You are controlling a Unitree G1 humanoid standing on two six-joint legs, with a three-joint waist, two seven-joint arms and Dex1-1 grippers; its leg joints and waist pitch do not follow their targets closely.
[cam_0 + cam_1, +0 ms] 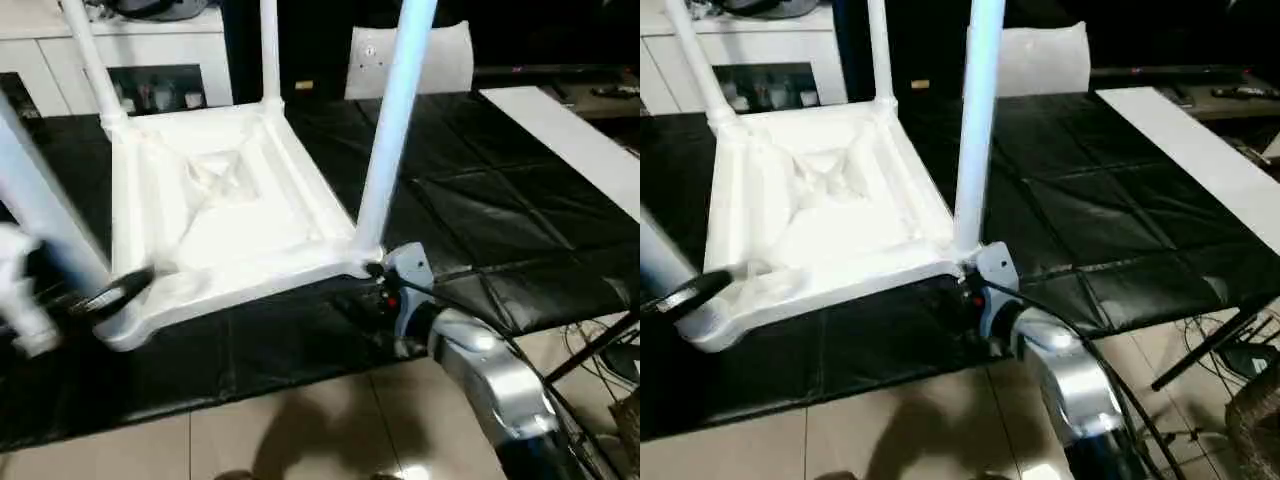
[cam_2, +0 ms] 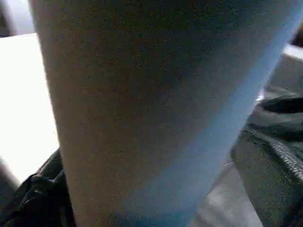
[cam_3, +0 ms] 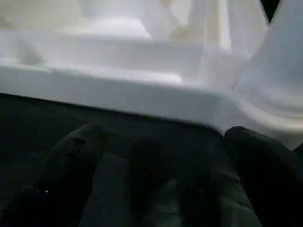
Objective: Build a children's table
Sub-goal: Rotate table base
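The white children's table top [image 1: 225, 200] lies upside down on the black mat [image 1: 480, 200], ribbed underside facing up. A white tapered leg stands in each corner socket: back left [image 1: 90, 60], back right [image 1: 269, 50], front right [image 1: 392, 120] and front left [image 1: 40, 200]. My left gripper [image 1: 110, 297] is shut on the front left leg [image 2: 151, 113] just above its socket, one black finger [image 1: 690, 293] crossing its near side. At the front right corner my right gripper [image 3: 165, 137] is open, its fingers [image 3: 80, 146] spread just short of the table's rim [image 3: 118, 90] with nothing between them.
A white cabinet [image 1: 150, 50] stands behind the mat at the back left. A flat white sheet with a round fitting [image 1: 410, 55] leans at the back. A long white board [image 1: 570, 130] lies along the right side. Tiled floor [image 1: 300, 430] and cables [image 1: 610, 350] sit below the mat's near edge.
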